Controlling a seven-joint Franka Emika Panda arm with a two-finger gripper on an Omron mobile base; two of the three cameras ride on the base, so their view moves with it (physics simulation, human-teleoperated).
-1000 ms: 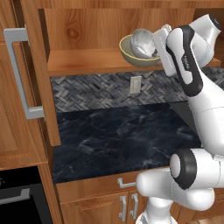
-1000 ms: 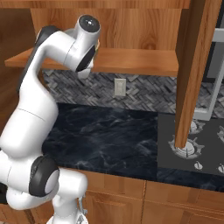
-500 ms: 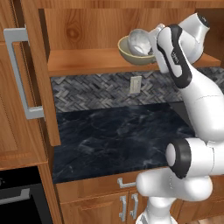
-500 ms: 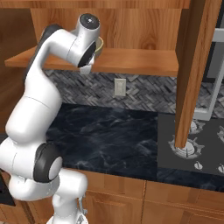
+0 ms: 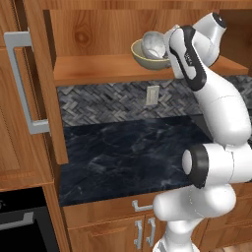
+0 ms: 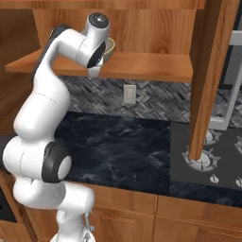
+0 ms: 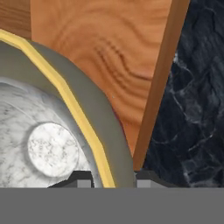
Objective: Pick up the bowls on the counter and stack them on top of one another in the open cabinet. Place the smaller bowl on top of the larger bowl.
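Gripping larger bowl (image 5: 145,58) by its rim, hand (image 7: 113,176) on cabinet shelf (image 5: 108,69); smaller bowl (image 5: 153,44) nested inside.

Pincer (image 7: 108,176) straddles the larger bowl's (image 7: 94,118) rim, the smaller bowl (image 7: 30,140) inside.

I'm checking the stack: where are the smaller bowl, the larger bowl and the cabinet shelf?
smaller bowl (image 5: 154,44), left base view, pale inside.
larger bowl (image 5: 142,59), left base view, tan outer wall.
cabinet shelf (image 5: 98,68), left base view, bare top.

Wall outlet (image 5: 153,94) on herringbone backsplash (image 5: 98,101); stove burners (image 6: 203,160) beside it.
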